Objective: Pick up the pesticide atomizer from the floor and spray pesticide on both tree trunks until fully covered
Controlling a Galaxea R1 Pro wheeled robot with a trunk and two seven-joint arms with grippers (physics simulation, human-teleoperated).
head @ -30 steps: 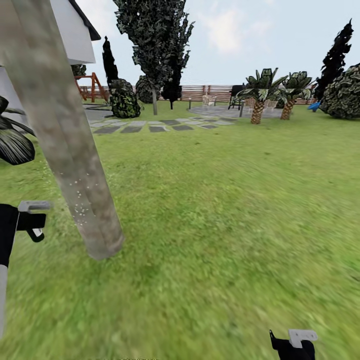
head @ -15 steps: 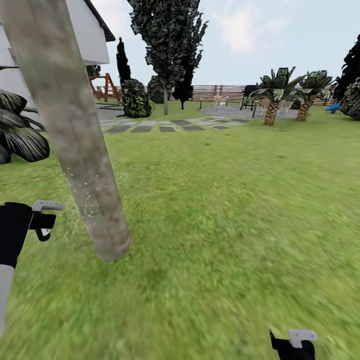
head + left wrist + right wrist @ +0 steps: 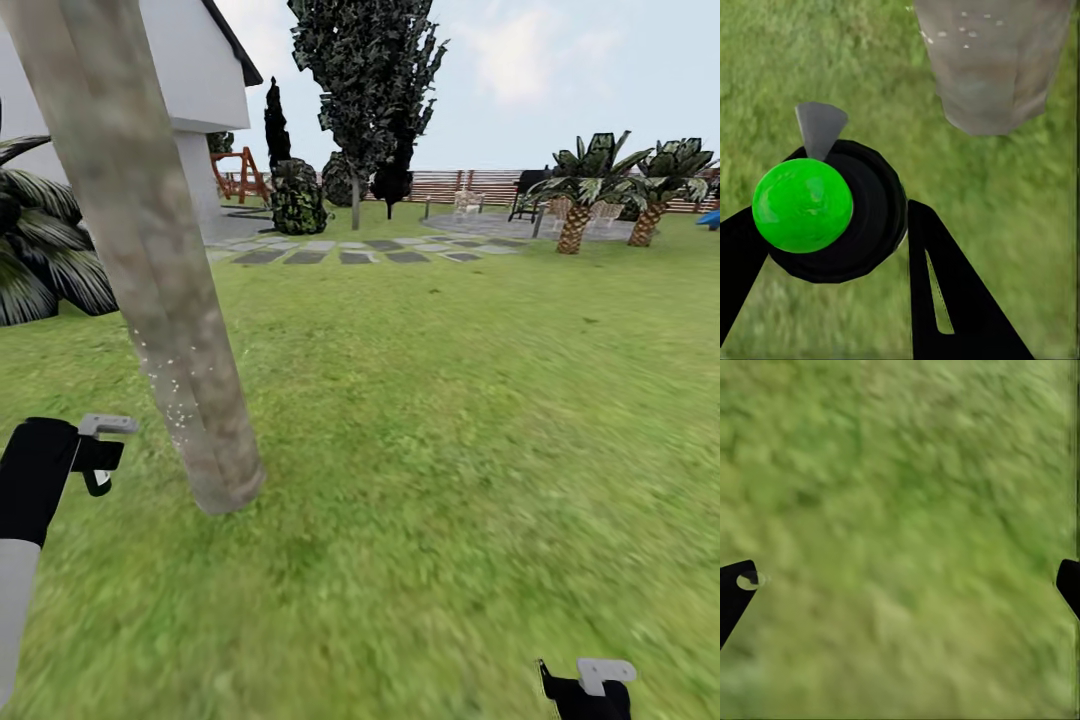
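Observation:
In the garden, a thick pale grey-brown tree trunk (image 3: 170, 300) leans up at the left, with whitish pesticide specks (image 3: 168, 385) on its lower bark. My left gripper (image 3: 100, 462) hangs just left of the trunk's base, a little above the grass. It is shut on the pesticide atomizer (image 3: 832, 214), a dark round bottle with a bright green ball on it and a grey nozzle (image 3: 820, 127) pointing towards the trunk (image 3: 994, 64). My right gripper (image 3: 585, 688) is low at the right over bare lawn. Its fingers (image 3: 735, 592) stand wide open with nothing between them.
A white house (image 3: 195, 80) and a striped-leaf plant (image 3: 45, 255) stand behind the trunk. Stepping stones (image 3: 345, 252), a tall leafy tree (image 3: 365, 90), dark conifers, low palms (image 3: 580, 195) and a slatted fence (image 3: 480, 185) lie far back. Open lawn (image 3: 470, 430) spreads to the right.
The whole view has shifted, so distant things sit further right: the camera turned left. The left gripper stays beside the trunk with the atomizer, slightly lower in the picture. The right gripper is unchanged.

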